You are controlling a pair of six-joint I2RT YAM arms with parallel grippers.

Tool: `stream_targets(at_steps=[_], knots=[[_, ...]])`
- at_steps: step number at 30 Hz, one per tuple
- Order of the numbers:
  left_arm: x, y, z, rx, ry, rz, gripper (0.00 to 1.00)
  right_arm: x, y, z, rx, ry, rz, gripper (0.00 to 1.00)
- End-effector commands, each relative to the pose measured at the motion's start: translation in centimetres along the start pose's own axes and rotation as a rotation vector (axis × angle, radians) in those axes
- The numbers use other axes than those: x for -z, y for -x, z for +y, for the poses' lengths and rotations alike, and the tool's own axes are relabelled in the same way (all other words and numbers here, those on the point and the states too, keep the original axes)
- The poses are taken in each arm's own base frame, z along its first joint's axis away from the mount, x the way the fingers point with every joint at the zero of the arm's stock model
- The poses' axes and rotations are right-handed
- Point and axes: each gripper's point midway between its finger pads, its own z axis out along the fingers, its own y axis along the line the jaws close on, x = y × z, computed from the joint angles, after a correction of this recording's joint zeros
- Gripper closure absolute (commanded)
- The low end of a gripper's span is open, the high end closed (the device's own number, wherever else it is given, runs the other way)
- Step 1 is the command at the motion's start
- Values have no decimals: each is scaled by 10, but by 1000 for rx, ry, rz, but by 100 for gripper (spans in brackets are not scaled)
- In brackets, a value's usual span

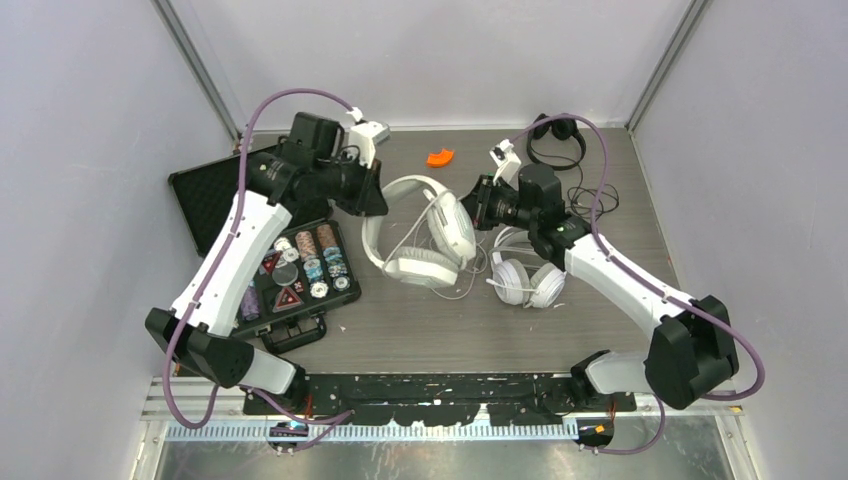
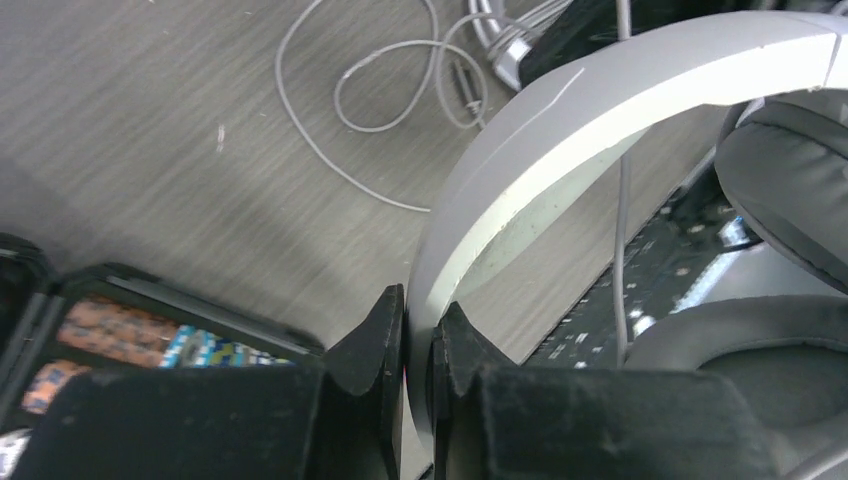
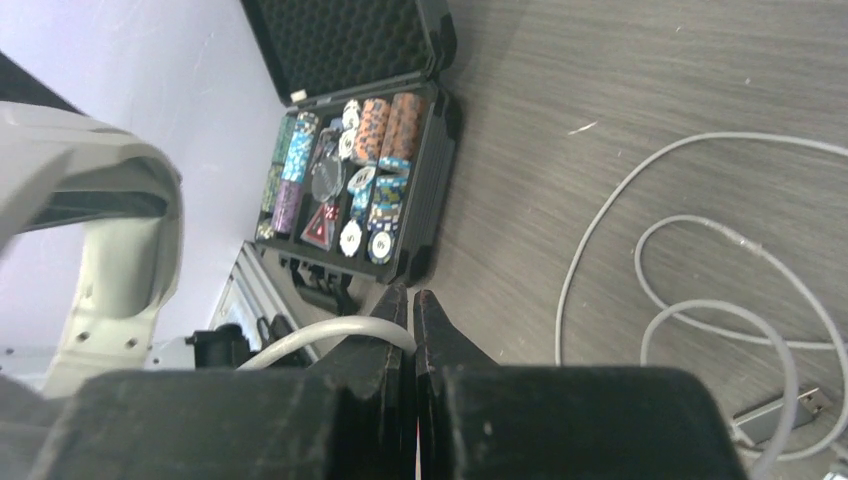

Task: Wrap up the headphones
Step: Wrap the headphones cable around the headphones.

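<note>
The top camera looks down from above and behind. Both wrist cameras sit low, close over the table (image 1: pixel 430 330); all three show the chip case (image 1: pixel 345 296) (image 2: pixel 200 316) (image 3: pixel 441 180).

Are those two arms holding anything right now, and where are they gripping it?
The left jaws clamp the pale grey headset by its headband; the right jaws pinch a white cable.

The pale grey headset (image 1: pixel 452 228), large and over-ear with dark cushions, is mid-table, its broad headband (image 2: pixel 560 130) pinched in the left jaws. A white cable (image 3: pixel 330 335) is pinched in the right jaws, and more of it lies in loose loops (image 3: pixel 700 310) on the table (image 1: pixel 420 335). The white headset (image 1: pixel 512 282) lies flat just right of the grey one, cups toward the near edge. The thin black headset (image 1: pixel 563 130) lies at the far right corner, its black cable (image 1: pixel 596 196) loose beside it.
</note>
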Motion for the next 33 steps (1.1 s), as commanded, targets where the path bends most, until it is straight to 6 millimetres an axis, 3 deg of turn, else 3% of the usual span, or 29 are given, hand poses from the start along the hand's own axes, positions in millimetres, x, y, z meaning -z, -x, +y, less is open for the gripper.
stream_targets(at_steps=[1,6,11,22,28,33], knots=[[13,-11,1,-254,72,27,100,22,22,26,42,42,-12,100],[10,-10,11,-491,149,57,100,34,15,53,1,136,64,100],[12,5,25,-553,257,26,100,44,10,67,-29,178,104,100],[24,34,49,-663,433,-41,100,55,-2,76,-74,209,168,100],[20,29,56,-665,457,-14,100,57,6,93,-107,280,159,100],[18,20,65,-652,491,13,100,60,10,103,-141,326,149,92]])
